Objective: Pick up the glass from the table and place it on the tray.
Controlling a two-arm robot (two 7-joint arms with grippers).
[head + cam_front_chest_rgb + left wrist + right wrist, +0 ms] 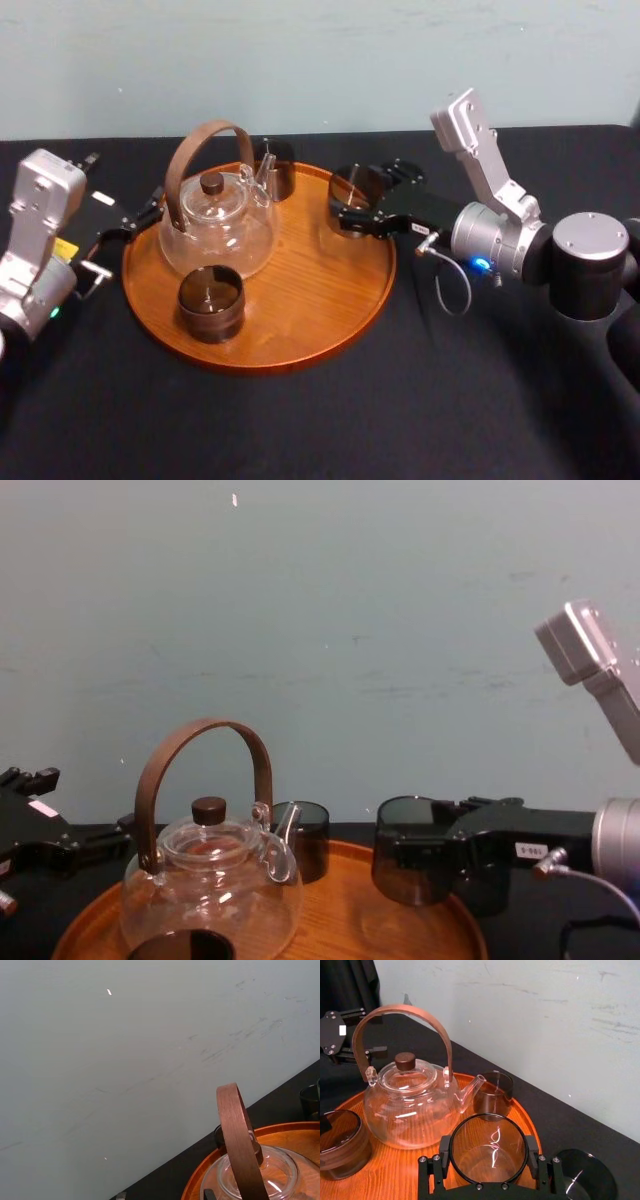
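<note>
Placement, judged nearly done. Gripped the glass [405, 865] with the right tool [489, 1160], clamped on its sides, off the surface [300, 430] and over the tray's [300, 330] right part, clear of the teapot [215, 230]; contact with the wood unclear. Found the left tool [130, 225] idle beside the tray, jaws open.

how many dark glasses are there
4: front glass on the tray, back glass behind the teapot, held glass in the right gripper, fourth glass on the table beside it.
</note>
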